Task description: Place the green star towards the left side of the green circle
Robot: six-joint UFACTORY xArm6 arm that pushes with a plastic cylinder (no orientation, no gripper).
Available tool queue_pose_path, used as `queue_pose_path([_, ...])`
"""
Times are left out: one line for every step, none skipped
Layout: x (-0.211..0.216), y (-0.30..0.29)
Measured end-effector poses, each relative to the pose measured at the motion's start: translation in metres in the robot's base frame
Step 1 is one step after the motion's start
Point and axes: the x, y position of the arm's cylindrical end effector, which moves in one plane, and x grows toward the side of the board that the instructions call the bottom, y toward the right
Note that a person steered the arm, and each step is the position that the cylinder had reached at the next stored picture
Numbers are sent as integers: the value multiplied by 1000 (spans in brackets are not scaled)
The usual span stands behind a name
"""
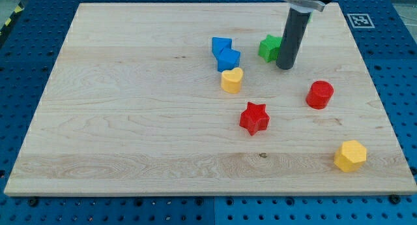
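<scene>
My tip (pixel 285 66) rests on the wooden board (pixel 130 120) in the view's upper right, pressed against the right side of the green star (pixel 268 47), which sits at about 10 o'clock from the tip and is partly hidden behind the rod. There is no claw on this arm, only the straight dark rod, so nothing can be told about open or closed. The green circle is mostly hidden behind the top of the rod, at the board's upper right. At 9 o'clock from the green star, a short way off, 2 blue blocks touch each other: an upper blue block (pixel 220 45) and a lower blue block (pixel 229 59) at its 5 o'clock; their exact shapes are hard to make out. Just at 6 o'clock from the lower blue one lies the yellow heart (pixel 231 80), nearly touching it. The red star (pixel 254 117) lies at 5 o'clock from the heart, near the board's middle. The red cylinder (pixel 320 94) stands at 4 o'clock from my tip, apart from it. The yellow hexagon (pixel 350 155) sits alone at 5 o'clock from the red cylinder, close to the board's lower right corner.
</scene>
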Motion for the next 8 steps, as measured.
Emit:
queue_pose_path([-20,1])
queue_pose_path([-22,1])
queue_pose_path([-24,1])
queue_pose_path([-26,1])
queue_pose_path([-14,1])
queue_pose_path([-9,-12])
queue_pose_path([-23,-30])
queue_pose_path([-38,-30])
